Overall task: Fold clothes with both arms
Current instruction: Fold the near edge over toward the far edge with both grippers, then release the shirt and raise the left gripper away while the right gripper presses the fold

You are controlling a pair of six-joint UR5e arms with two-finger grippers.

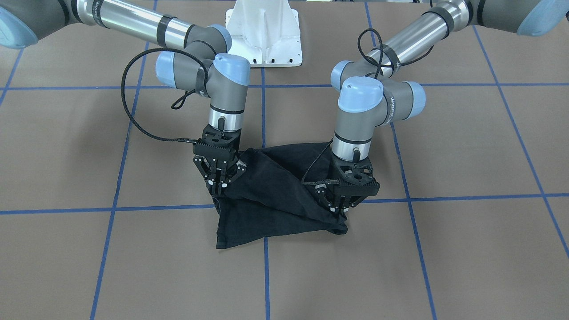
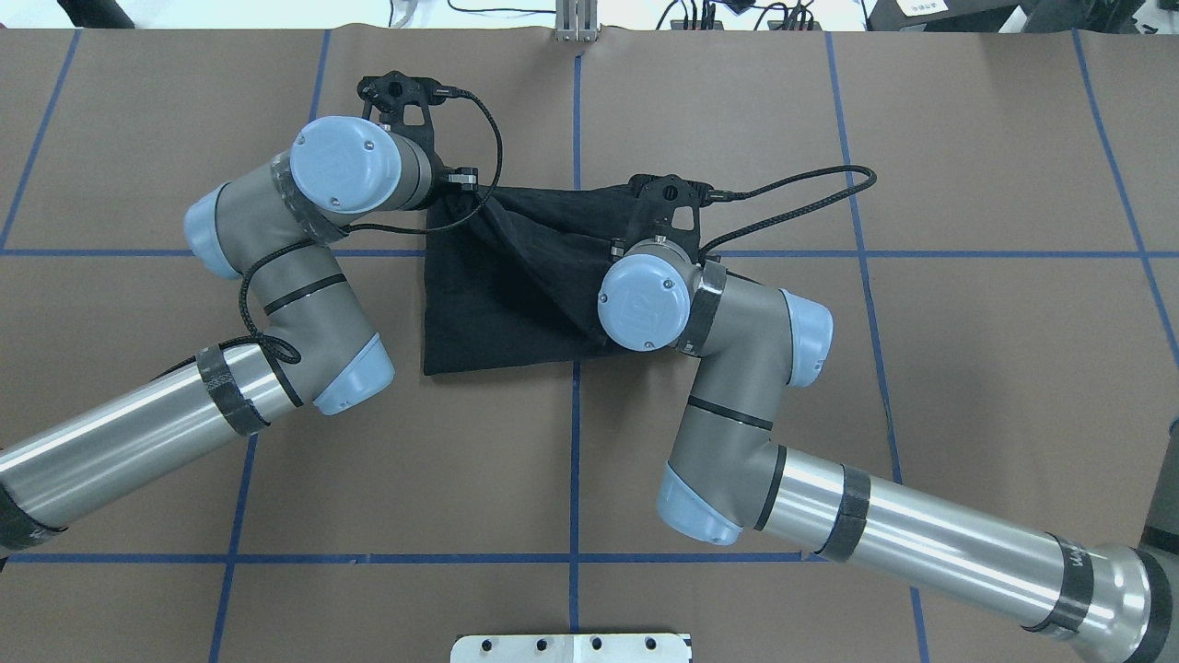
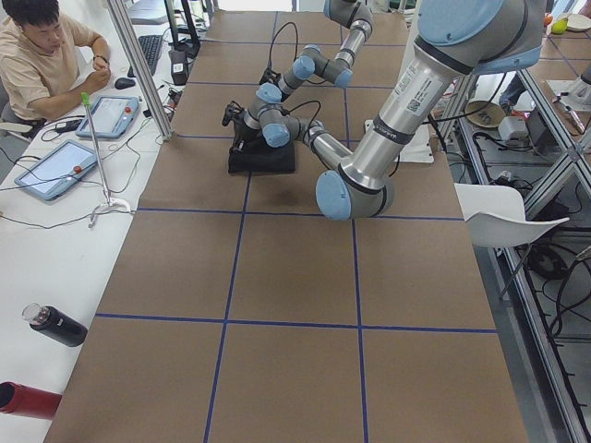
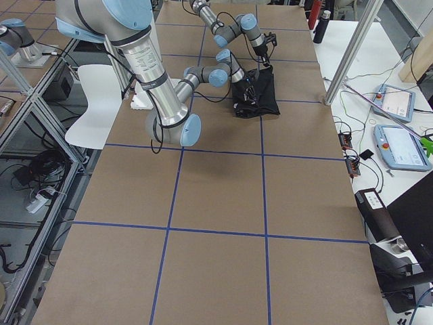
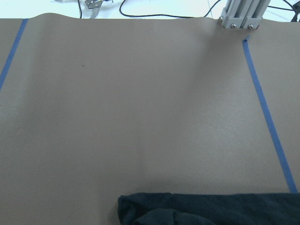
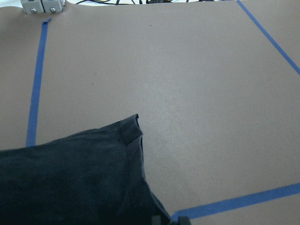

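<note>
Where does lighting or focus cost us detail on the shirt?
Front-facing view: sharp, evenly lit, yet the T-shirt reads near-uniform black, folds faint. Overhead view: glare streaks along the left arm and right arm tubes. Side views: shirt too small for fold detail. Wrist views: fabric dark, slightly soft at the bottom edge.

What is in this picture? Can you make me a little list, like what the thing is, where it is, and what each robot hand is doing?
thing: black T-shirt, rumpled, with slanting folds
where: on the brown table, lying across a blue tape line
left gripper: shut on the shirt's edge on the robot's left
right gripper: shut on the shirt's edge on the robot's right
picture on the shirt: none showing
folding: not finished yet
</note>
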